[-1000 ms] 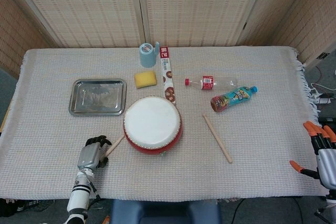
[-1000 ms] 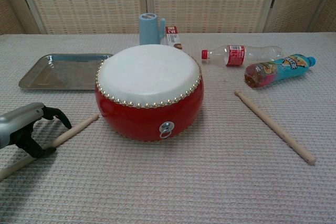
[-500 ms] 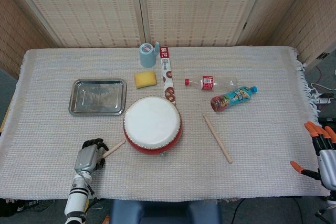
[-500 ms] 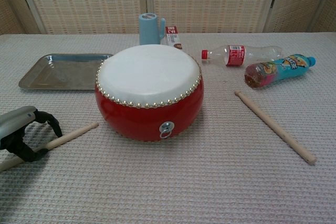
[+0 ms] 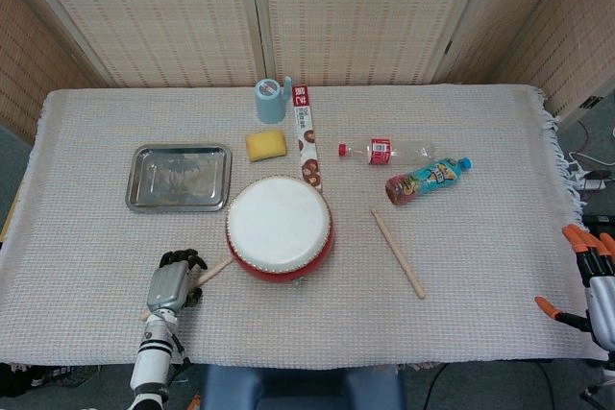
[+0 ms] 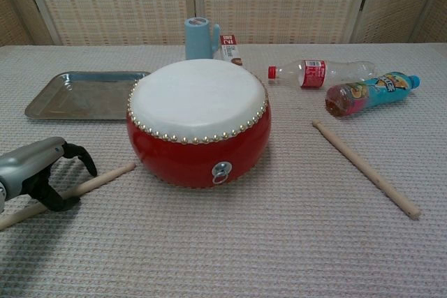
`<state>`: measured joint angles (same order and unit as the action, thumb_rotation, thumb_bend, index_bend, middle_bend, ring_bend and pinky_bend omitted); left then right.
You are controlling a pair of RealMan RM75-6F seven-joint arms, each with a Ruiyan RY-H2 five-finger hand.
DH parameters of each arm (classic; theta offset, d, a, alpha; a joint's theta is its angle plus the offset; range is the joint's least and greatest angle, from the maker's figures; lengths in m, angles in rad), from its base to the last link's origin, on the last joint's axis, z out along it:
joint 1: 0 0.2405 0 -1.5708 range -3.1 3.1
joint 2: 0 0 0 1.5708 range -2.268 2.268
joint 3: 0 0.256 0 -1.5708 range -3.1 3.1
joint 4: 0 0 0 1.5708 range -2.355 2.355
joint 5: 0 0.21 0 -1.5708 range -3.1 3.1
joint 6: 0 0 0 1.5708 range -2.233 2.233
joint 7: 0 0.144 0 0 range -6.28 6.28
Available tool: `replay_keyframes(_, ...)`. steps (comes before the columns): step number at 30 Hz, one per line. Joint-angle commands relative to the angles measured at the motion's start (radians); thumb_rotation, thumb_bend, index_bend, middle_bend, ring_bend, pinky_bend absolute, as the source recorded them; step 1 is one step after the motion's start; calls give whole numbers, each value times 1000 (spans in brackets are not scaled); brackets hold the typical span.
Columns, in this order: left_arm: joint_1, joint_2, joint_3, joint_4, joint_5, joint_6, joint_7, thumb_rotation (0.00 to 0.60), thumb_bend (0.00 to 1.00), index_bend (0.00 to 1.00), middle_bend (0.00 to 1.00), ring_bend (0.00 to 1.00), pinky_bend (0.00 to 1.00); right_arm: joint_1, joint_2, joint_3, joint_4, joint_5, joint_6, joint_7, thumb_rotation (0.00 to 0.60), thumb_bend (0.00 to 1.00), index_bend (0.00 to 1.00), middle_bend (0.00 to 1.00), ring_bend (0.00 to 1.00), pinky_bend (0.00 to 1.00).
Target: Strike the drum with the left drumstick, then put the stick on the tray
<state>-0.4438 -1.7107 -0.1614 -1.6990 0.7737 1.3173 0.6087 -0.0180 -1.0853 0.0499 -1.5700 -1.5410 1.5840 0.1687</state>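
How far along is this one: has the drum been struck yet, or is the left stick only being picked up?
Nothing looks done. The left robot hand is curled over the wooden left drumstick, which lies on the cloth beside the red drum with the white skin; a firm grip is unclear. Left to do: lift, strike, place the stick on the bare metal tray. The right robot hand idles open.

Red drum [image 6: 198,146] upright mid-table, left drumstick [image 6: 89,184] flat beside it, steel tray [image 5: 179,178] behind.

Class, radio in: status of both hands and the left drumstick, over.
Left robot hand curled over left drumstick, stick still on cloth. Right robot hand idle, holding nothing. Drum unobstructed.
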Motion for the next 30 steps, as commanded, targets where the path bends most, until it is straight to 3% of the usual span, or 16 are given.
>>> replay_keyframes(1,-1,-6,-2,8,-3,2,1,600,316,394,152,102,62,1,1,0,-1,-1,-1,-1,600,21,0,54,0,0)
replay_keyframes(6,-2,-9,3,20,-8,1,11,600,330,430,156,102,63,-1,1,-1,-3,-2,0,-1,600,22,0,55,0,0)
replay_keyframes(13,-1,-4,11,15,-1,-4,10,600,428,465,176,105,67,-3,3,-3,-6,-3,0,1,600,21,0,54,0,0)
replay_keyframes(30,34,5,22,14,79,36,-61,600,431,553,264,175,90,-4,6,-1,-7,-6,5,13,600,21,0,55,0,0)
